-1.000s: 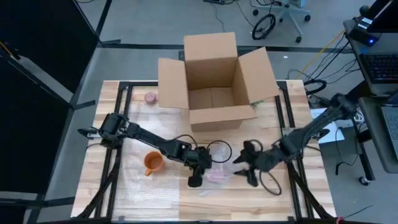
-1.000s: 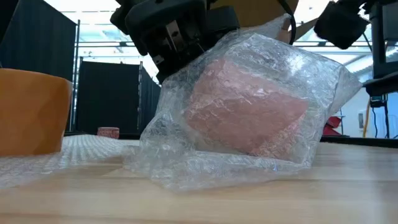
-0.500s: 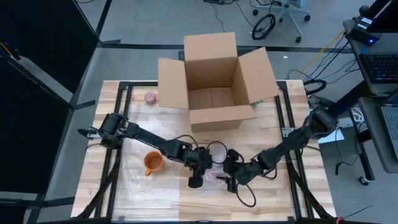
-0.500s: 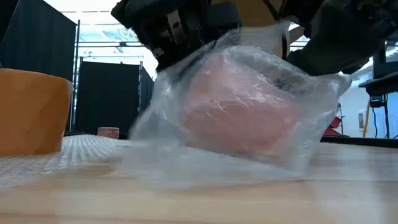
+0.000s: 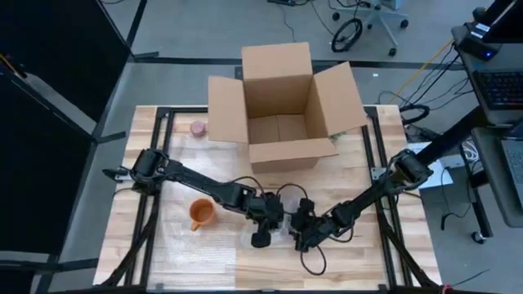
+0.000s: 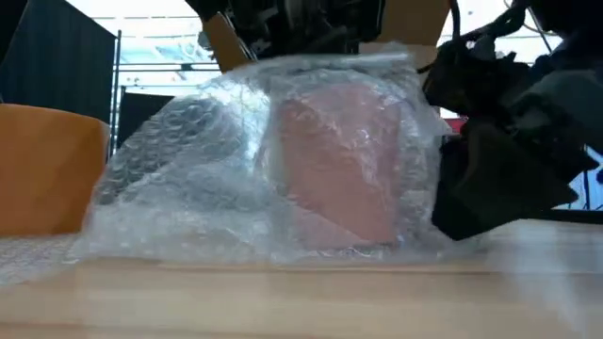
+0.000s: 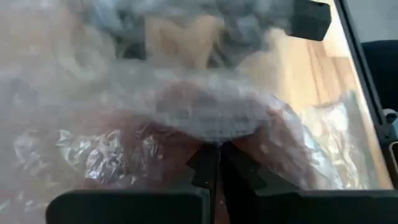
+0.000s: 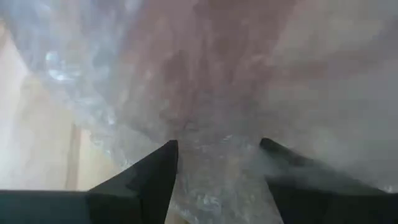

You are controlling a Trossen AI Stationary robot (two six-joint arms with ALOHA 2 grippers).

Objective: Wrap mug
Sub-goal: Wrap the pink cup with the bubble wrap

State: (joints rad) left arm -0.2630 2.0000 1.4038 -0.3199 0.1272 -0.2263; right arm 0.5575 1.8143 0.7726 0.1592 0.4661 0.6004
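Observation:
A pink mug (image 6: 339, 169) lies on the wooden table (image 5: 384, 261), wrapped in clear bubble wrap (image 6: 188, 179). In the high view the bundle (image 5: 283, 229) sits between my two grippers, near the table's front middle. My left gripper (image 5: 263, 227) stands over the bundle's left side, shut on the wrap. My right gripper (image 5: 300, 231) is open at the bundle's right side, its two fingers (image 8: 149, 180) spread against the wrap. An orange mug (image 5: 201, 214) stands bare to the left. My left gripper pinches a gathered fold of bubble wrap (image 7: 214, 134) at the top of the bundle between its shut fingers (image 7: 211, 171). It comes from above, pointing down. The bundle rests on the table below it. My right gripper has its open fingers against the wrapped bundle's right side (image 8: 211, 168), coming in low from the table's right. Wrap fills the gap between the fingers. Whether they press on the mug itself, I cannot tell.
An open cardboard box (image 5: 282, 106) stands at the table's far middle. A small pink thing (image 5: 198, 128) lies left of the box. A loose sheet of bubble wrap (image 5: 192, 245) covers the table under and in front of the orange mug.
My right gripper has gone toward the table's left and come up against the bundle. The bundle has been turned and pressed lower, and its wrap now spreads out on the side toward the orange mug. My left gripper has kept its hold on the wrap.

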